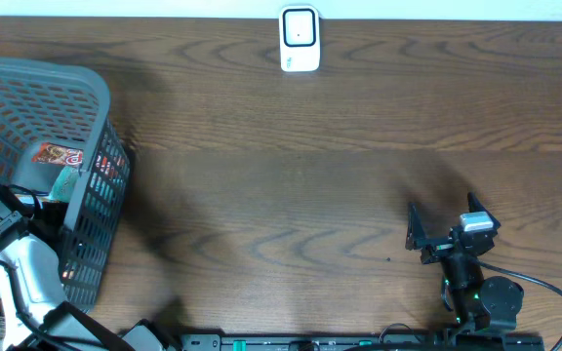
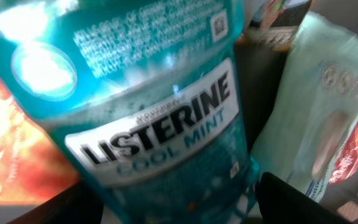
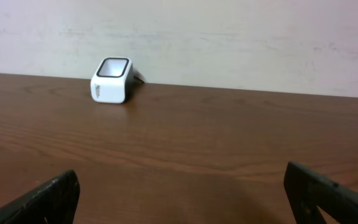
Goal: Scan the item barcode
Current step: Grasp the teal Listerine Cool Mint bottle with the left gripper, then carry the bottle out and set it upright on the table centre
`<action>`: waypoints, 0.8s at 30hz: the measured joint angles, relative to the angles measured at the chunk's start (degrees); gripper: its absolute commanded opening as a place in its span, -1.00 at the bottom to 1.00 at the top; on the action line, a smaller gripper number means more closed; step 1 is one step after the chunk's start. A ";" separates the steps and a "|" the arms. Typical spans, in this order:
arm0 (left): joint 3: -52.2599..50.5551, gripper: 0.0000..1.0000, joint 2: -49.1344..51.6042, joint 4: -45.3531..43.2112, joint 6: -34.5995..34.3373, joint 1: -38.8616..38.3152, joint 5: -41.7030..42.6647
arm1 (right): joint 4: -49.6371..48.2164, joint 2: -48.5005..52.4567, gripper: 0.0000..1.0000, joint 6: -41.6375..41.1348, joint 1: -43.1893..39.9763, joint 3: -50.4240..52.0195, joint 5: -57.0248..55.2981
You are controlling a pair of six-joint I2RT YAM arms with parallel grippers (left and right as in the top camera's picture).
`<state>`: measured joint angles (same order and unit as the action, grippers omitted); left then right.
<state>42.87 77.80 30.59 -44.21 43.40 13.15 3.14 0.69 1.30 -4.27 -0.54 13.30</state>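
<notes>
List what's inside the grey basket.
A Listerine Cool Mint bottle, a pale green pouch and a red snack packet show in the basket. Whatever lies beneath them is covered, and only part of the basket's floor shows.

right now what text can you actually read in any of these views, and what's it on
"LISTERINE": front label of the teal mouthwash bottle.
"COOL MINT": same label, just under the brand.
White small print and the square code higher on the bottle: too blurred to read.
Print on the pale green packet: unreadable.
Marking on the side of the white scanner: too small.
Lettering on the red packet: too blurred.
</notes>
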 measured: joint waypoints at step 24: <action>-3.15 -0.51 1.97 -11.39 -0.74 0.22 2.99 | 0.00 0.00 0.99 0.00 0.00 0.00 0.02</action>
<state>39.72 79.77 19.20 -44.95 43.62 16.14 3.14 0.69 1.30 -4.27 -0.54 13.32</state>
